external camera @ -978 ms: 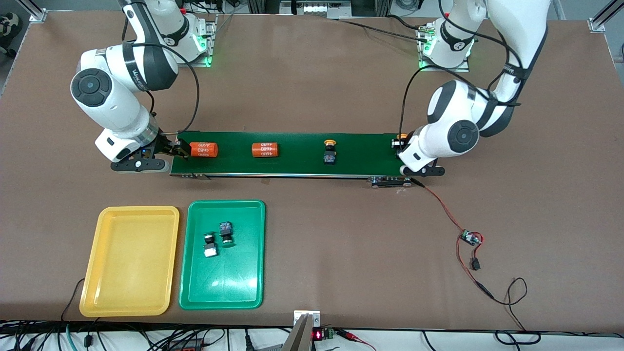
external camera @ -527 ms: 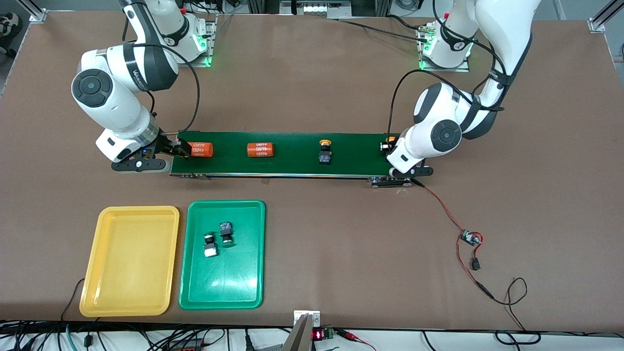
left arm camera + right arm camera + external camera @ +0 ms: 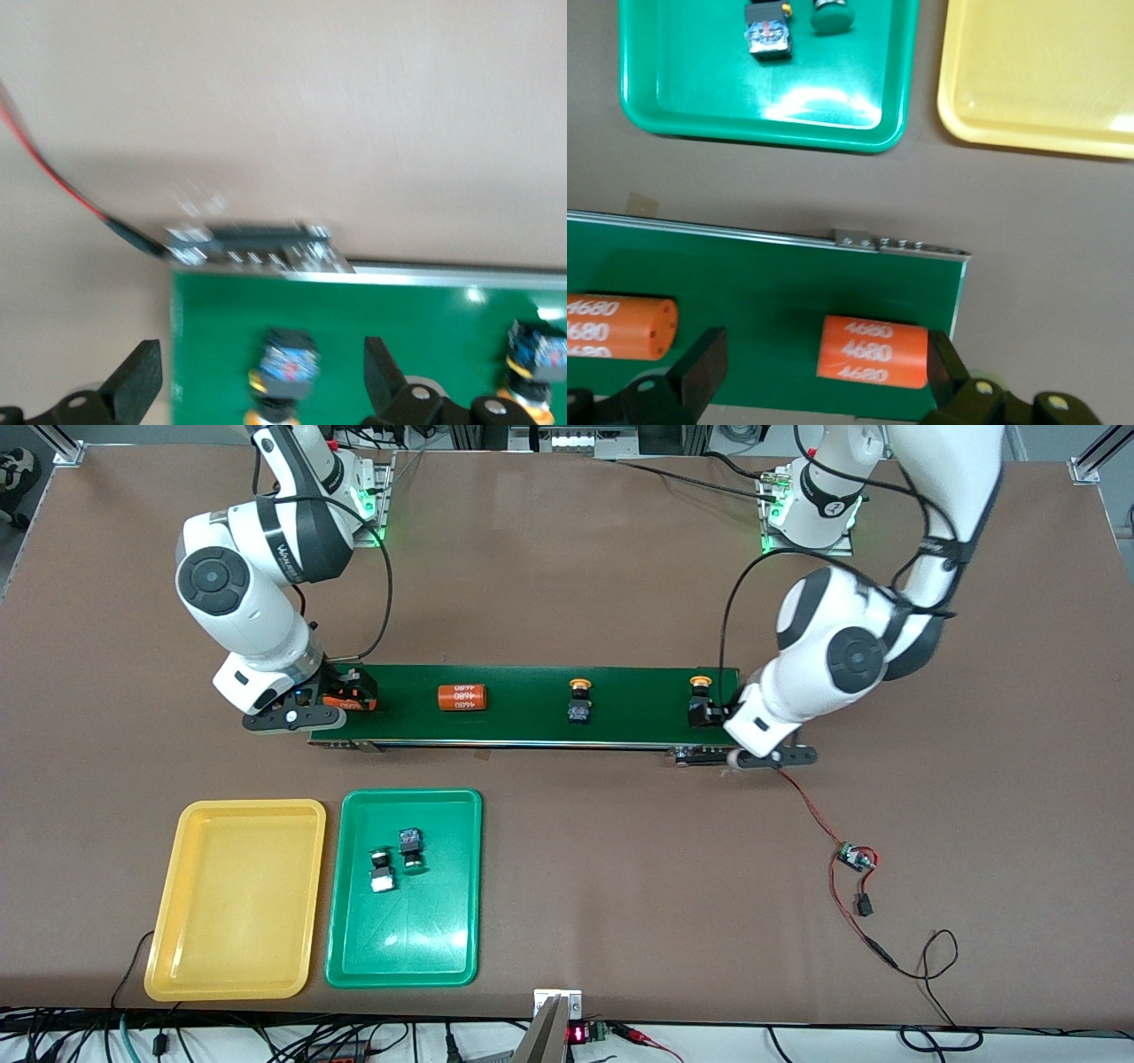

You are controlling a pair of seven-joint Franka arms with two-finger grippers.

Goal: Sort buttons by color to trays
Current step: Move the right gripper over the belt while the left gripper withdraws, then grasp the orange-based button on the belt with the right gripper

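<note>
A: Your front view's evenly bright, sharp, soft shadows under both arms.
B: Glare?
A: White patch on your green tray. Your left wrist view is blurred; right's crisp.

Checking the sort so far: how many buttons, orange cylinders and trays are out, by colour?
Yellow-capped buttons: 2, on the belt
Green buttons: 2, in the green tray
Orange cylinders: 2, on the belt
Trays: 2, green and yellow tray
Total: 8
</note>
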